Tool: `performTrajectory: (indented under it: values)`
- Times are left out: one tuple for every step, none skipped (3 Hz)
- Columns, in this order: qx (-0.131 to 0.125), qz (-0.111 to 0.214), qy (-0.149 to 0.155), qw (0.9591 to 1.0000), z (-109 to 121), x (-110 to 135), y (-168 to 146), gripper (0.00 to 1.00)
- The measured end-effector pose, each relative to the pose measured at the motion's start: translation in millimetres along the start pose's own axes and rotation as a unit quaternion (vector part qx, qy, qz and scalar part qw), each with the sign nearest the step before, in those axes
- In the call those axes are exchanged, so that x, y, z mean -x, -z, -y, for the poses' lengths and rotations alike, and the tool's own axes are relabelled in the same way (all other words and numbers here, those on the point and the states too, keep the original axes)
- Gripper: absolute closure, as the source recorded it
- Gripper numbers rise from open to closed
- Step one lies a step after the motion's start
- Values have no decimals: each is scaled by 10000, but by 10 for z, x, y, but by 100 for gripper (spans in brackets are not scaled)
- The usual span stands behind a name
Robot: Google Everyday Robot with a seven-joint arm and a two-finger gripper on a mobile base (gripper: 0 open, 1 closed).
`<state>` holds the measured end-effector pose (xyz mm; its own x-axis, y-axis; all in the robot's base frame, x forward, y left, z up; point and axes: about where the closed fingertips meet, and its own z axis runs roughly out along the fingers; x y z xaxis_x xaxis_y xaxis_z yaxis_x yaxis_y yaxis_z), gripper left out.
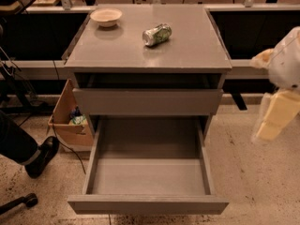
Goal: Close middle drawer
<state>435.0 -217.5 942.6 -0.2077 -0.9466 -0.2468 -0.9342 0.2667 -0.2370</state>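
At the far right hangs the pincer; it is wide open. Left of it, one middle drawer stands pulled far out. Above, the surface bears one bowl and one green can, lettering unreadable.

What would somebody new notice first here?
The middle drawer of the grey cabinet, pulled far out toward the camera and empty. Next, the can lying on its side and the bowl on the cabinet top, and the pale end effector hovering at the right edge.
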Motion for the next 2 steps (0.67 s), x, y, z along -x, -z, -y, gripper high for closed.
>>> performTrajectory:
  values:
    - [274,434,-90,9986,-202,-187,-533,0]
    - [709,913,-126,9932,-485,-252,-1187,0]
